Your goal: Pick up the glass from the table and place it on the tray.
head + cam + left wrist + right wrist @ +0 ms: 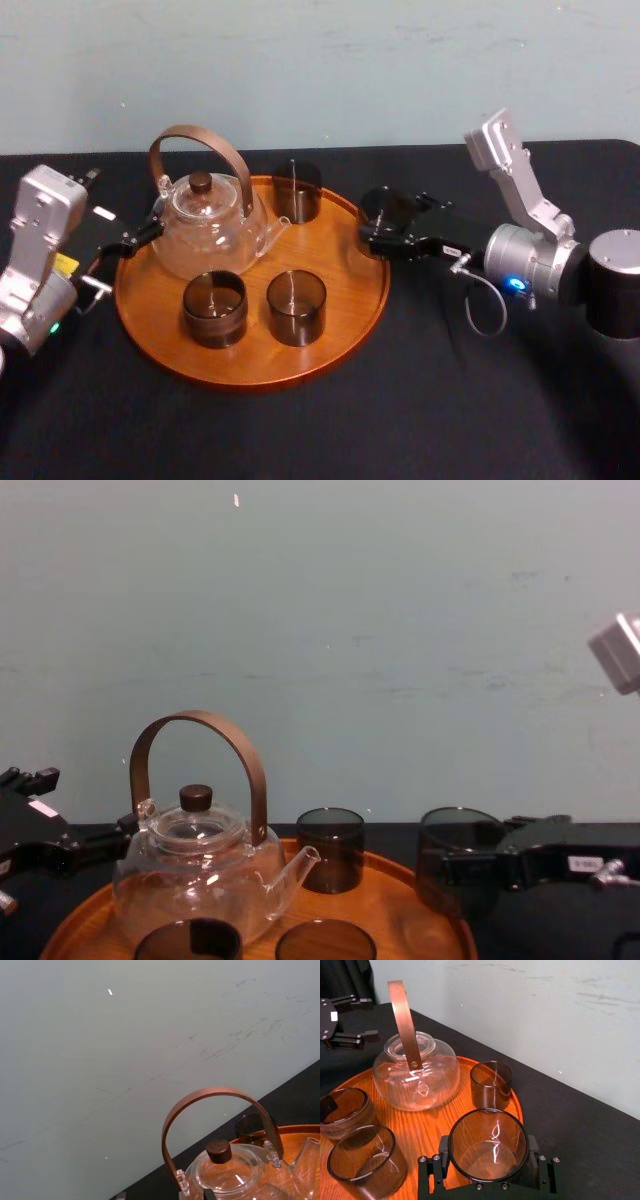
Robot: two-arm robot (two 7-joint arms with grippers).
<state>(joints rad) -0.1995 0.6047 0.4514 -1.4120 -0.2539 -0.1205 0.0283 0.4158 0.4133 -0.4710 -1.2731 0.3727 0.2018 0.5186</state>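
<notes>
Glass (487, 1142): right gripper (385, 225) is clamping it at the right rim of the tray (250, 380); the rim is hiding its base in the chest view, so contact is unclear; left gripper (135, 236) is sitting left of the teapot (205, 225), fingers apart; black-clothed table (450, 400) is lying beneath; pale wall (350, 70) is standing behind.

The tray (340, 345) lay on the table (480, 410). On it the teapot (205, 225) stood at the back left, with the back cup (297, 192) just to its right. The left cup (214, 308) and right cup (296, 307) stood side by side in front. The glass (380, 212) sat in the right gripper (385, 235) at the tray's right rim. The left gripper (130, 240) lay at the left rim, beside the teapot
</notes>
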